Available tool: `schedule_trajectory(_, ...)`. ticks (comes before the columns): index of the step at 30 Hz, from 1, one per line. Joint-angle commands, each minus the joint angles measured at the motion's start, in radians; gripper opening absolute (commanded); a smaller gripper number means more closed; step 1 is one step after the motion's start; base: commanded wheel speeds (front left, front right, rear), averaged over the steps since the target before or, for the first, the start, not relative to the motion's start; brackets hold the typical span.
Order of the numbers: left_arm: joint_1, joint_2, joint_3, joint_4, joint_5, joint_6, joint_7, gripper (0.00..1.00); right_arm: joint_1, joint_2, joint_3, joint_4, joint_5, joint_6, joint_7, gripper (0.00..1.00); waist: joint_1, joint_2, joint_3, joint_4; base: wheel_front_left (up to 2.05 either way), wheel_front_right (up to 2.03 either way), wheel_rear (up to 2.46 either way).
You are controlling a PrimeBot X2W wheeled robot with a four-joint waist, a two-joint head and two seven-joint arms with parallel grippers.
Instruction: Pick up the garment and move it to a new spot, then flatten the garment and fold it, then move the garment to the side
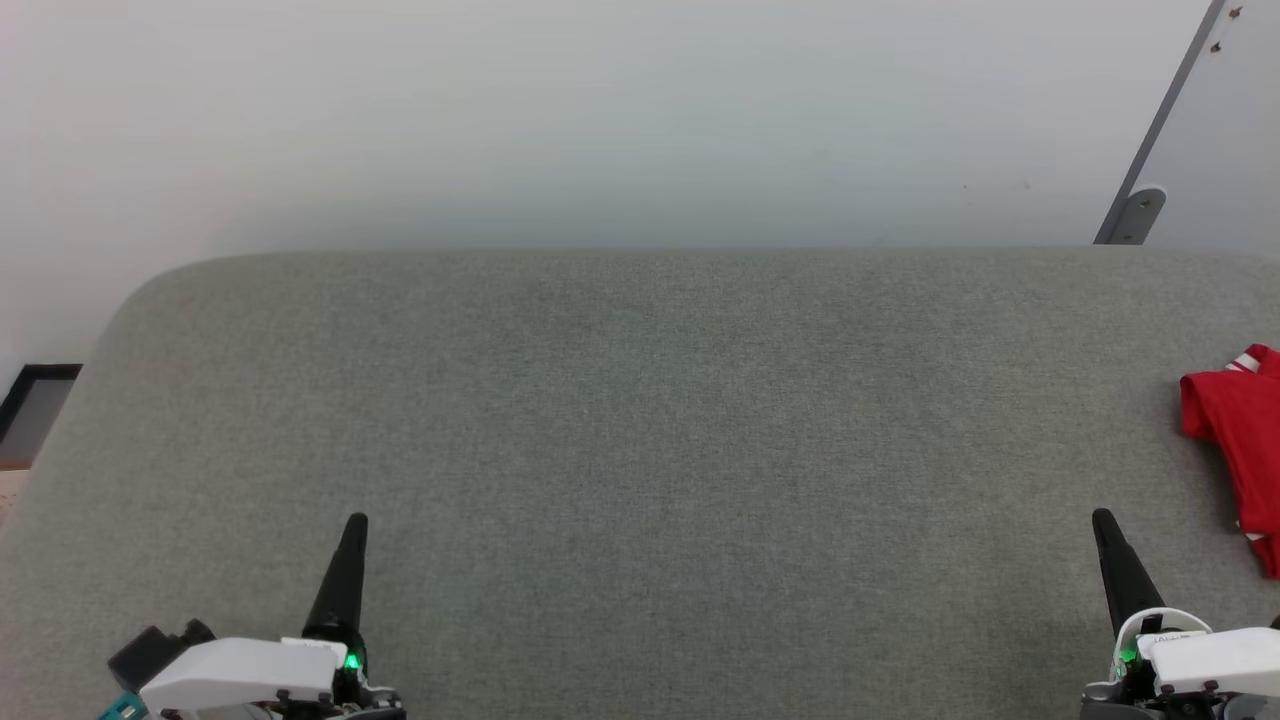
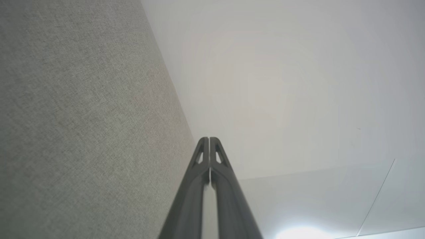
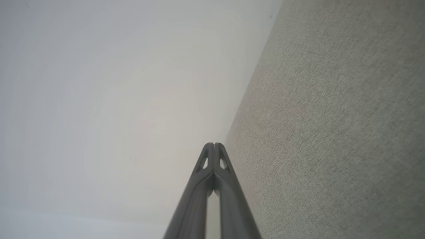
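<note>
Head view: I see the garment (image 1: pixel 1238 430) lying rumpled at the far right edge of the grey pad (image 1: pixel 640 420). It is cut off by the frame, red with a bit of white stripe at its top. My left gripper (image 1: pixel 355 522) sits at the near left, well apart from it. My right gripper (image 1: pixel 1103 518) sits at the near right, close to the garment but not touching it. Both point toward the pale wall (image 1: pixel 600 120). In the wrist views each pair of fingers is pressed tip to tip, gripping nothing. They do not touch the pad.
</note>
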Motion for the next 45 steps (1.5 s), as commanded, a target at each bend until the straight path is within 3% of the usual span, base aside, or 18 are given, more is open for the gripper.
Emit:
schedule_trajectory(1,-0.016,-0.002,0.004,-0.002,-0.029,-0.004,0.007,0.00,-0.020,0.004,-0.003,-0.005,0.033,-0.001,0.008,0.00,0.0000,0.0000,0.001,-0.001,0.00,0.00,0.00)
schedule_trajectory(31,-0.036,-0.021,0.014,0.002,-0.222,-0.006,0.063,0.00,-0.045,0.029,-0.007,-0.001,0.245,-0.001,0.062,0.00,0.0000,0.0000,0.008,-0.008,0.00,0.00,0.00)
schedule_trajectory(45,-0.036,-0.020,0.013,0.002,-0.221,-0.005,0.063,0.00,-0.039,0.029,-0.006,-0.001,0.244,-0.001,0.062,0.00,0.0000,0.0000,0.008,-0.008,0.00,0.00,0.00)
